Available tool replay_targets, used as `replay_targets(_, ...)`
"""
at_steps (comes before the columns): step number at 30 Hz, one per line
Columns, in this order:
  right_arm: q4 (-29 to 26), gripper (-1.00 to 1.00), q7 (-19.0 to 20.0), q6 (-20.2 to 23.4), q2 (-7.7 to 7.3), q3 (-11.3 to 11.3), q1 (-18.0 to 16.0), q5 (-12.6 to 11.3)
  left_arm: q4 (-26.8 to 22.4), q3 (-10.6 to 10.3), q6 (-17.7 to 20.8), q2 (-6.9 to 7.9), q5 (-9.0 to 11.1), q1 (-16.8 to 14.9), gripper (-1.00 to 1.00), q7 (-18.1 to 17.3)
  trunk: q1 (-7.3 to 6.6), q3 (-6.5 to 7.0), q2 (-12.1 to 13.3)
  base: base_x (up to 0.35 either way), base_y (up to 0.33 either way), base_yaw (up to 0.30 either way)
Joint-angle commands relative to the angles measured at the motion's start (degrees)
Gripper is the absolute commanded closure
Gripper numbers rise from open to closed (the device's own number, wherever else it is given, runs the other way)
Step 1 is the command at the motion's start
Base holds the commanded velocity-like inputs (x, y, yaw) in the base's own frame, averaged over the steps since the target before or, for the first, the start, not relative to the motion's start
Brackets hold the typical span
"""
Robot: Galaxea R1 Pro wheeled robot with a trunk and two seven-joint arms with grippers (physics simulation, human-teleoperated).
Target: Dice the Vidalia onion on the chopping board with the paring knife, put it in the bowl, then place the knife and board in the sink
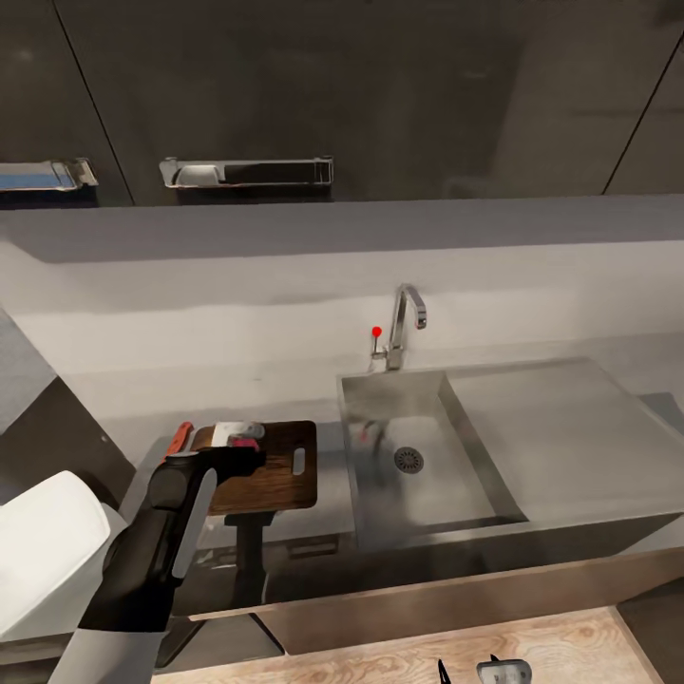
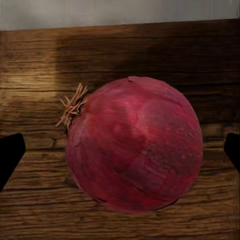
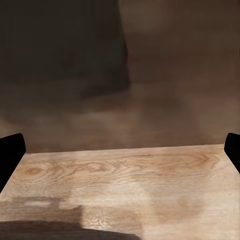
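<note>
onion on chopping board, unlabelled.

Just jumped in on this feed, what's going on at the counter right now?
The left hand hangs open over the chopping board, with the red-skinned onion resting whole on the wood between its fingertips. The paring knife pokes out at the board's far left corner. The sink basin holds nothing visible. The right hand is low, open, over a light wooden surface.

Onion between parted jaws; open chopping board beyond.
</note>
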Motion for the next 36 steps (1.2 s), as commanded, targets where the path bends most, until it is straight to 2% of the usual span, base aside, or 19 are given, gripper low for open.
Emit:
replay_targets(1,0.00,-1.00,-0.47,-0.19,-0.10,0.46,-0.05,-0.59,-0.48,-0.05,0.28,-0.01,0.28,-0.05,-1.00,0.49,0.03,-0.02,-0.10,0.000,0.000,0.000)
replay_targets(18,0.00,-1.00,-0.47,-0.18,-0.10,0.46,-0.05,-0.70,-2.44,-0.08,0.34,-0.03,0.27,-0.05,-1.00,0.55,0.03,1.53,-0.10,-0.017,0.000,0.000)
replay_targets(36,0.05,-1.00,-0.47,-0.20,-0.10,0.46,-0.05,-0.70,-2.37,-0.20,0.34,-0.02,0.27,-0.04,-1.00,0.55,0.03,3.18,-0.10,-0.319,0.000,0.000)
